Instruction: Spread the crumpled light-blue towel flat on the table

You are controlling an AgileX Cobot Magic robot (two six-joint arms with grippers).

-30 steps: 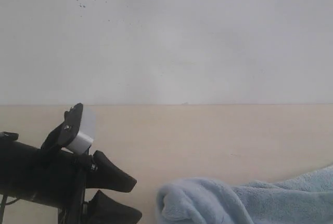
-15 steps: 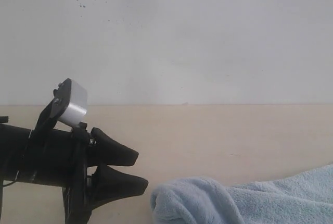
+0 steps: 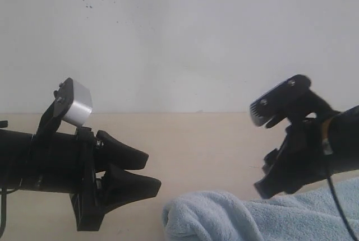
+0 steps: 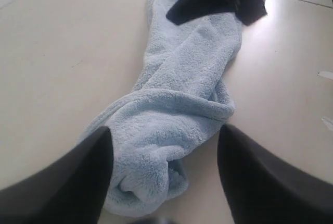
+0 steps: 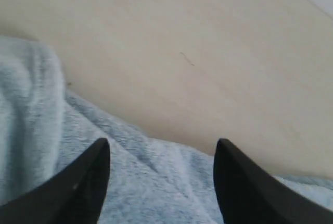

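Since the terry towel (image 3: pixel 224 218) lies bunched lengthwise on the table (image 3: pixel 213 140), left gripper (image 3: pixel 152 172) and right gripper (image 5: pixel 162 143) hover wide, empty, at opposite ends.

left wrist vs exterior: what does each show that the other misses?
Left wrist only: most of the towel's length, a bunched strip running away across the table, with the right gripper over its far end.
Exterior only: the speckled white wall, both arms side-on, and the silver camera on the left wrist.
Both: the crumpled towel on the table, both grippers, and the left gripper with its fingers apart, gripping nothing.
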